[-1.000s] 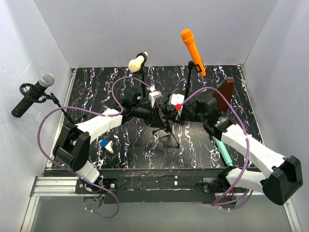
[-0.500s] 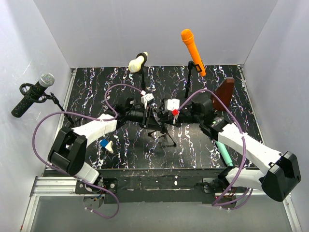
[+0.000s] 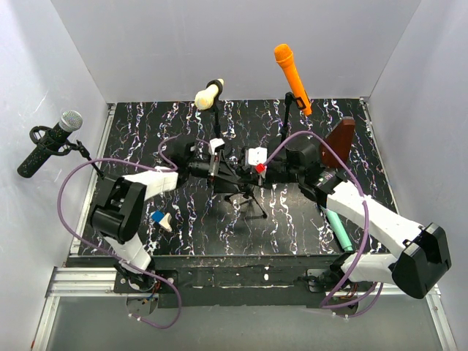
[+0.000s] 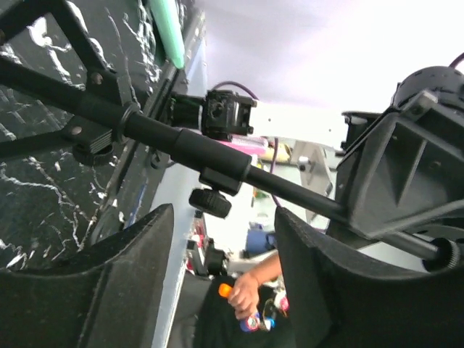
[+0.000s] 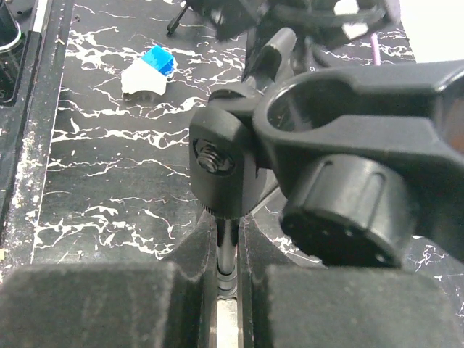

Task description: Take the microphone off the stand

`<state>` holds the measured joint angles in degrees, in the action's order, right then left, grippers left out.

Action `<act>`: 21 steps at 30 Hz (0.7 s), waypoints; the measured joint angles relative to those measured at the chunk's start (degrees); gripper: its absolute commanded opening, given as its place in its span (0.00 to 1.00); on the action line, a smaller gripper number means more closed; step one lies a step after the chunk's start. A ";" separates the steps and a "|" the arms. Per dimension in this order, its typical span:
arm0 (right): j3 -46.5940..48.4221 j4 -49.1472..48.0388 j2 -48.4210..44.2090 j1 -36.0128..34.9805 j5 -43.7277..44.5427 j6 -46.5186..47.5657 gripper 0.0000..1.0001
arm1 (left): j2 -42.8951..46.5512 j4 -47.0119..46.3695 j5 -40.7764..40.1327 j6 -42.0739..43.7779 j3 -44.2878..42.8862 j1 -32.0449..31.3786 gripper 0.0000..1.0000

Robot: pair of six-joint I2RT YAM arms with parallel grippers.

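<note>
Since the earlier views, the left gripper [image 4: 223, 217] has spread its jaws and shifted a little toward the left of the scene. Its pads now stand apart on either side of the small black knob under the boom [image 4: 217, 156] of the tripod stand [image 3: 245, 196], released, with a gap on each side.

The right gripper [image 5: 228, 283] has its jaws clenched on the stand's thin shaft [image 5: 227, 246], just below the clip [image 5: 341, 109]. Seen from the right wrist, the clip's ring is hollow and carries nothing.

A teal microphone [image 3: 338, 230] lies flat on the worktop [image 3: 146, 131] at the near right, beside the right arm and well apart from the stand. Judged from the empty clip, this appears to be the removed microphone, but the left release probably just precedes a new grip, with the stand steadied by the right jaws alone.

An orange microphone [image 3: 291, 73], a cream microphone [image 3: 208, 93] and a grey-headed microphone [image 3: 51, 139] sit on other stands.
</note>
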<state>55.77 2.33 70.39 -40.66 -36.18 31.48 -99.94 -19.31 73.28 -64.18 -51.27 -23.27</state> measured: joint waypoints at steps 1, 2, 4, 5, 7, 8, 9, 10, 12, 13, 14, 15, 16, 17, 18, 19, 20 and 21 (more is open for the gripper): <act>0.09 0.24 0.00 -0.04 0.04 -0.02 0.01 | 1.29 4.44 -0.70 3.50 -0.79 0.76 0.61; 0.22 0.44 0.04 -0.09 0.22 -0.15 0.01 | 2.51 8.70 -1.79 7.30 -1.60 1.36 0.63; 0.57 0.61 0.26 -0.09 0.70 -0.98 0.01 | 6.47 18.71 -5.73 17.59 -3.37 2.47 0.65; 0.79 0.72 0.39 -0.02 0.96 -1.55 0.01 | 9.05 22.40 -8.28 22.58 -3.61 2.95 0.65; 1.18 0.83 0.74 0.22 1.36 -2.89 0.01 | 15.47 27.50 -14.01 32.28 -2.62 3.17 0.64; 1.40 0.87 0.90 0.39 1.55 -3.45 0.01 | 19.23 28.74 -16.74 36.92 -1.44 2.86 0.64; 1.66 0.96 1.07 0.59 1.77 -4.17 0.01 | 22.43 29.27 -19.06 40.41 -0.15 2.47 0.62; 1.90 1.05 1.25 0.81 1.95 -4.83 0.01 | 27.04 29.38 -22.56 45.64 2.03 1.51 0.60; 2.23 1.20 1.51 1.27 2.45 -6.29 0.01 | 32.37 29.55 -27.12 53.37 4.48 -0.59 0.57; 2.49 1.38 1.64 1.46 2.62 -6.99 0.01 | 34.10 29.29 -29.57 57.37 5.27 -1.90 0.57; 2.75 1.49 1.79 1.66 2.84 -7.48 0.01 | 34.99 28.55 -31.82 61.05 5.92 -3.15 0.57; 2.91 1.66 1.92 1.75 2.97 -7.82 0.01 | 35.21 27.52 -33.88 64.48 6.47 -4.50 0.57; 3.04 1.68 2.03 1.90 3.04 -8.28 0.01 | 34.97 26.43 -36.04 67.65 6.88 -5.81 0.57; 3.08 1.68 2.12 1.99 3.06 -8.66 0.01 | 34.32 25.44 -37.99 70.49 7.10 -7.10 0.57; 3.08 1.68 2.14 2.05 3.08 -8.90 0.01 | 33.42 24.04 -39.71 72.98 7.21 -8.24 0.57; 3.15 1.68 2.23 2.08 3.04 -9.07 0.01 | 32.35 22.45 -41.16 75.23 7.23 -9.35 0.57; 3.34 1.75 2.38 2.08 3.02 -9.18 0.01 | 31.43 21.05 -42.18 76.83 7.23 -10.23 0.56; 3.61 1.81 2.64 2.08 2.99 -9.29 0.01 | 30.23 19.30 -43.41 78.51 7.23 -11.17 0.55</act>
<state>59.37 4.14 73.03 -38.59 -33.19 22.20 -69.71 -0.01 29.87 14.33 -44.03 -34.44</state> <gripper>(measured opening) 0.111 0.569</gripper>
